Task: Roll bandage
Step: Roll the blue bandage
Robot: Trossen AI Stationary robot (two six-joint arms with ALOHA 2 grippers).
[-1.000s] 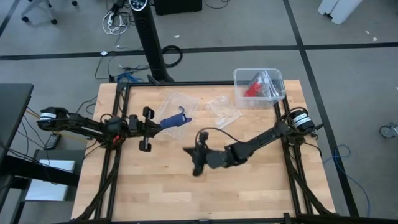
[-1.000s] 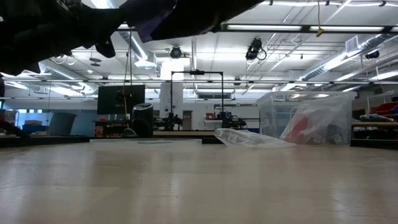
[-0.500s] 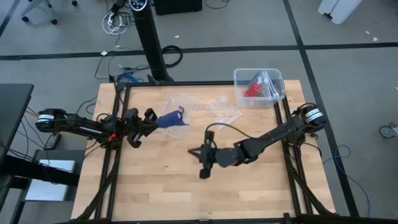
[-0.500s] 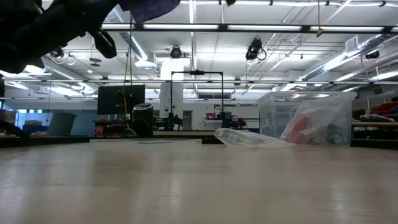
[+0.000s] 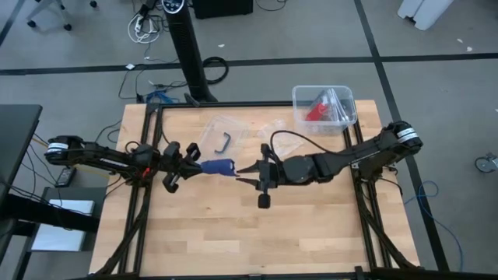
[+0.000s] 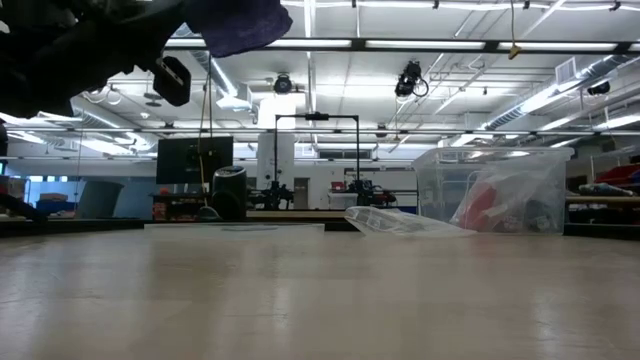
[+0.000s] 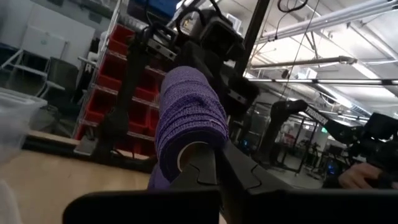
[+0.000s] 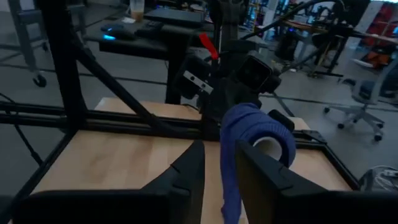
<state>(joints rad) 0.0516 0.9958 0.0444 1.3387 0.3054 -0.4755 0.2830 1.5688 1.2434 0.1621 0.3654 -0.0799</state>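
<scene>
Two claws mid-table | left claw (image 5: 189,164) clamps bandage (image 5: 219,166) | right claw (image 5: 247,168) slightly parted, just short of it | bags (image 5: 233,131) beyond

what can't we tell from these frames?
- High view: whether the right gripper touches the bandage; too small.
- Left wrist view: the bandage's loose end, hidden behind the left gripper.
- Low view: the grippers, cut off by the top edge.
- High view: contents of the bin; only a red item and clear plastic show.
</scene>
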